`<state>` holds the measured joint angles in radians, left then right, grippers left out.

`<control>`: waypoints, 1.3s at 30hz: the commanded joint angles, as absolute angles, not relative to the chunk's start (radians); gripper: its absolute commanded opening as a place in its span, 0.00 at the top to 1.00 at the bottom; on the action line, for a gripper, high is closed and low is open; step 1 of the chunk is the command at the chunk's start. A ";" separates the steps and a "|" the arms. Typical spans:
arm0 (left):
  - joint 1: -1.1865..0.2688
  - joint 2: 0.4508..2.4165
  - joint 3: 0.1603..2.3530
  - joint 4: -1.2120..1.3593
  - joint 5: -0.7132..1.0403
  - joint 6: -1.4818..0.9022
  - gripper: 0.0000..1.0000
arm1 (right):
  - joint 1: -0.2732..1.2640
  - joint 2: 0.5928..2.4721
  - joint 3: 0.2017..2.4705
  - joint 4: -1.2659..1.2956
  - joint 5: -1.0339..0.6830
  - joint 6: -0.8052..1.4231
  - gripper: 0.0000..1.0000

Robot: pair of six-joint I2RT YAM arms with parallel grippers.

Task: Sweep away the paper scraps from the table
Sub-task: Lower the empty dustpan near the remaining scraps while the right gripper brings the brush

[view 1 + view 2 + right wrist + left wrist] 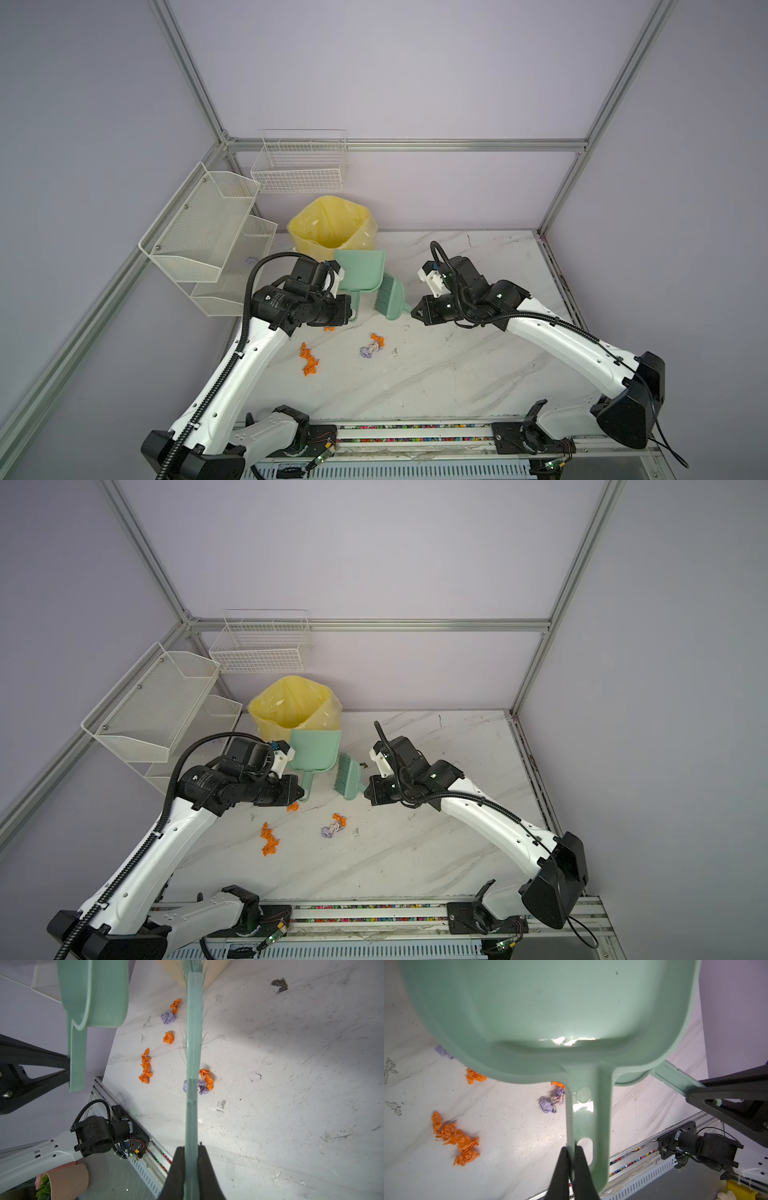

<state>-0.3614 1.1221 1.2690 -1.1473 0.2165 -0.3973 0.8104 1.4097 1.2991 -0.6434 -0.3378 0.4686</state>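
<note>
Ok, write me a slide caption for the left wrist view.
Left gripper clamps the mint dustpan by its handle, orange and lavender paper scraps scattered on the marble table beneath.

- White glossy shells on the long links of left arm [257, 361] and right arm [565, 347], with small dark screw holes [54, 1155].
- Black boxy joint housings [627, 415], small white lettering [274, 300] on one.
- Black ribbed cable conduit [248, 303] clipped along each arm.
- White wrist brackets [432, 282].
- Black wedge fingers [560, 1169] tapering to narrow tips on left gripper [572, 1151] and right gripper [192, 1149].
- Thin red wires [137, 1147] and a green light [131, 1154] by one arm's foot.
</note>
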 commanded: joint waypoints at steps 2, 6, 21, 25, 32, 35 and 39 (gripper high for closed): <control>-0.367 1.070 1.209 -1.165 0.178 -0.352 1.00 | 0.862 1.439 1.312 -0.643 -0.332 0.510 1.00; -0.367 1.046 1.188 -1.178 0.150 -0.348 1.00 | 0.886 1.458 1.315 -0.659 -0.348 0.523 1.00; -0.367 1.003 1.112 -1.190 0.135 -0.349 1.00 | 0.968 1.464 1.300 -0.690 -0.402 0.592 1.00; -0.367 0.997 1.100 -1.190 0.130 -0.350 1.00 | 1.005 1.469 1.279 -0.660 -0.418 0.641 1.00; -0.367 1.000 1.095 -1.189 0.141 -0.349 1.00 | 1.026 1.505 1.234 -0.625 -0.421 0.686 1.00; -0.367 1.000 1.087 -1.189 0.144 -0.347 1.00 | 1.026 1.529 1.235 -0.626 -0.415 0.686 1.00; -0.367 0.999 1.073 -1.186 0.146 -0.345 1.00 | 1.025 1.564 1.251 -0.632 -0.428 0.688 1.00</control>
<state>-0.3614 1.0126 1.1061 -1.1984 0.1410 -0.3729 1.0222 1.5520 1.2366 -0.6456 -0.4187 0.6689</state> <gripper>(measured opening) 0.048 0.103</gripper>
